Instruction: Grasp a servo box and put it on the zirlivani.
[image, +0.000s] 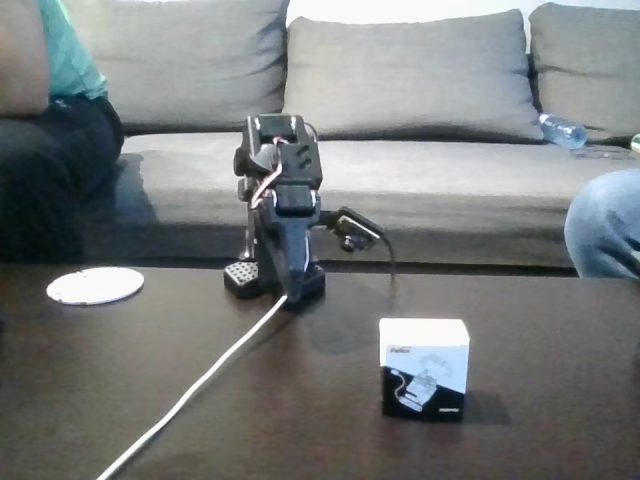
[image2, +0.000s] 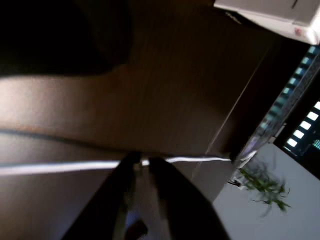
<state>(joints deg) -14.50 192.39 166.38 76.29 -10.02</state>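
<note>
1. Fixed view, far left: a person in a teal top (image: 70, 55) and dark trousers sits on the grey sofa (image: 400, 80) behind the table (image: 560, 350).
2. The disc (image: 95, 285) lies flat on the dark table near its left edge, well apart from the arm and the box. Nothing rests on it.
3. Left of centre, the black arm (image: 278, 215) stands folded on its base at the table's far side. A white cable (image: 215, 375) runs from the base toward the lower left edge of the picture.
4. A small black camera module (image: 352, 230) juts out to the right of the arm, with a dark lead hanging beside it.
5. Right of centre, the box (image: 424, 368) stands upright on the table, nearer the camera than the arm and well apart from it, white top up, printed face toward the camera. It touches nothing but the table.
6. Far right: a plastic bottle (image: 562, 131) lies on the sofa seat, and a knee in blue jeans (image: 605, 225) enters from the edge.
7. Wrist view: the gripper (image2: 142, 162) enters from the bottom edge, its two dark fingers (image2: 165, 172) with a narrow gap at the tips, holding nothing. The white cable crosses the table just beyond the tips. A green plant (image2: 262, 185) shows at lower right.
</note>
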